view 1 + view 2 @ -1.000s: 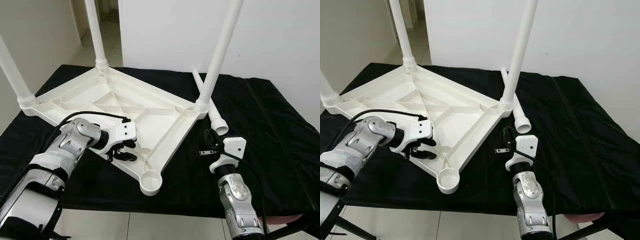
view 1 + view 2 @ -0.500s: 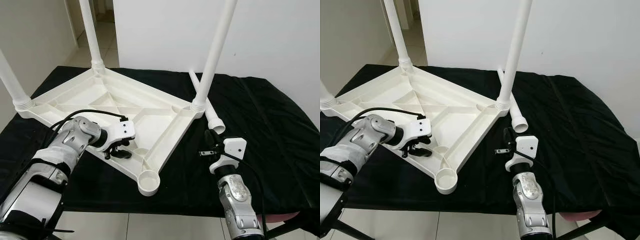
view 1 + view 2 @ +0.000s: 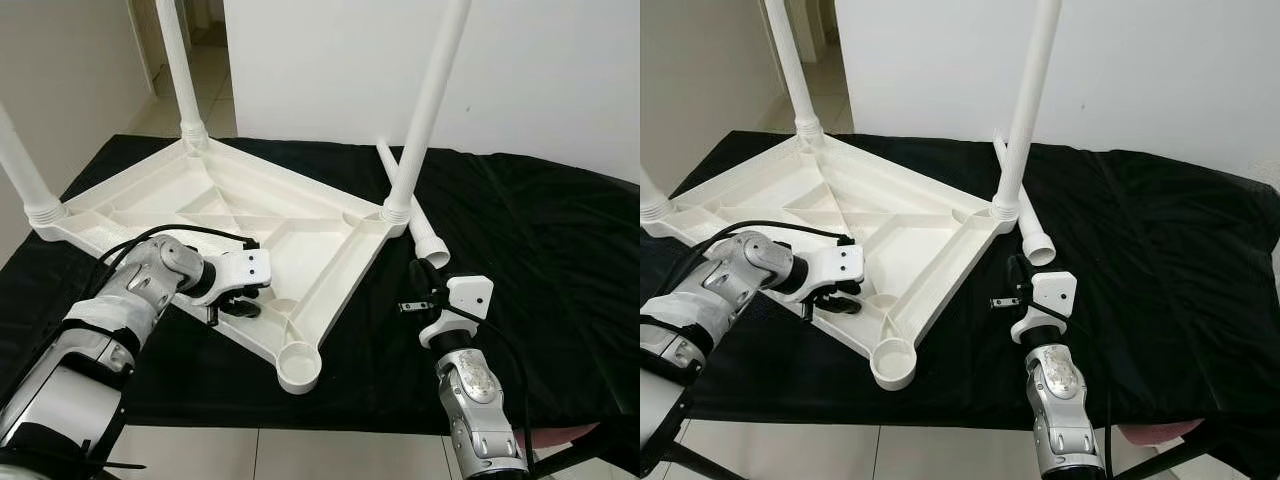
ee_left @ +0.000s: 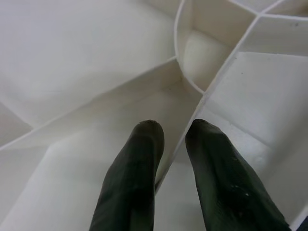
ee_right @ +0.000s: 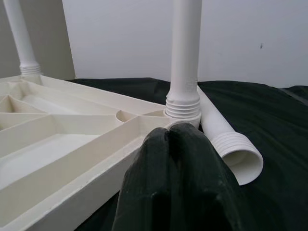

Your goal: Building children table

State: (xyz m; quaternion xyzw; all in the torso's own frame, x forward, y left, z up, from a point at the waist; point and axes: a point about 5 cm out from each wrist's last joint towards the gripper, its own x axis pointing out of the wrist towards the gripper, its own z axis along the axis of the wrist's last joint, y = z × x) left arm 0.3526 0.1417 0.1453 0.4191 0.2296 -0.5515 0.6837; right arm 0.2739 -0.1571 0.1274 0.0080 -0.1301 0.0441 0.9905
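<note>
We see a white plastic children's tabletop point(image 3: 250, 225) lying upside down on a black cloth point(image 3: 520, 260) that covers a work surface, taking up the left and centre of the head view. Three white legs stand upright in its corner sockets: one at the far left edge point(image 3: 25, 165), one at the upper left point(image 3: 178, 70), and one just right of centre point(image 3: 425, 110). The near corner socket point(image 3: 300, 365), in the lower centre, holds no leg. A fourth loose leg point(image 3: 415, 215) lies flat on the cloth just behind and beside the right-hand upright leg, its ribbed open end pointing toward the lower right. Our left gripper point(image 3: 238, 300) reaches in from the lower left and sits inside the tabletop's ribbed underside; in its wrist view the two black fingers point(image 4: 134, 168) stand narrowly apart, straddling a thin rib. Our right gripper point(image 3: 418, 290) hovers above the cloth in the lower right of centre, near the loose leg's open end, its fingers pressed together and holding nothing
</note>
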